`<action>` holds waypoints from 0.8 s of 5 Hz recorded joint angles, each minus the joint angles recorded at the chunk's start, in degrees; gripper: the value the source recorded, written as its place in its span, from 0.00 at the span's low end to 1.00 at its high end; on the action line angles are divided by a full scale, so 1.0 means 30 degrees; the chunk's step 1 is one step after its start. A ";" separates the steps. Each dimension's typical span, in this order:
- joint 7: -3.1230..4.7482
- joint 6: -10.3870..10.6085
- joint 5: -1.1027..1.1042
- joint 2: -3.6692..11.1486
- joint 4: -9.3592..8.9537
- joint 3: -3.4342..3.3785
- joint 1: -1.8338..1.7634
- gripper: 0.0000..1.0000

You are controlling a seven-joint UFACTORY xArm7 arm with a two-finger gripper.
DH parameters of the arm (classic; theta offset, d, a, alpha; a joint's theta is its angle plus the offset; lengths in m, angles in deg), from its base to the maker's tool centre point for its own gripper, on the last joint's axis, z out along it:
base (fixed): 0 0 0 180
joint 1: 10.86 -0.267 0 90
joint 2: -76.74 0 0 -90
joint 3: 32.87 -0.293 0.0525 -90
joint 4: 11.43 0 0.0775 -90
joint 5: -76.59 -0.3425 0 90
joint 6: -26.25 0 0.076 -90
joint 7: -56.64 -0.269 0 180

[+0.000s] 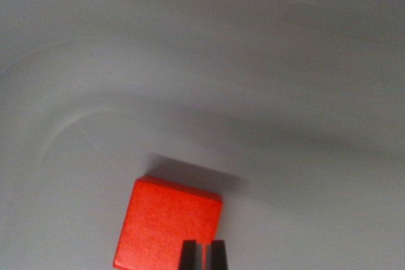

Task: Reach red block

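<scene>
Wrist view puts the red block (168, 224) at lower centre of the frame, flat on a pale grey surface (285, 93). My pincer (202, 254) shows two dark tips at the bottom edge, nearly closed, a thin slit between, holding nothing. Whether they touch the block I cannot tell. Advice: ease down slowly, centring over the block.

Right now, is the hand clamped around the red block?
No. The hand shows two dark fingertips close together over the red block's near edge, with nothing between them, and the block lies flat on the grey surface.
</scene>
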 joint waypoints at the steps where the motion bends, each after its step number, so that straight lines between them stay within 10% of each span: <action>1: 0.0000 0.0000 0.0000 0.0000 0.0000 0.0000 0.0000 0.00; 4: -0.0058 0.0888 0.0118 0.0777 -0.0112 -0.0101 -0.0205 0.00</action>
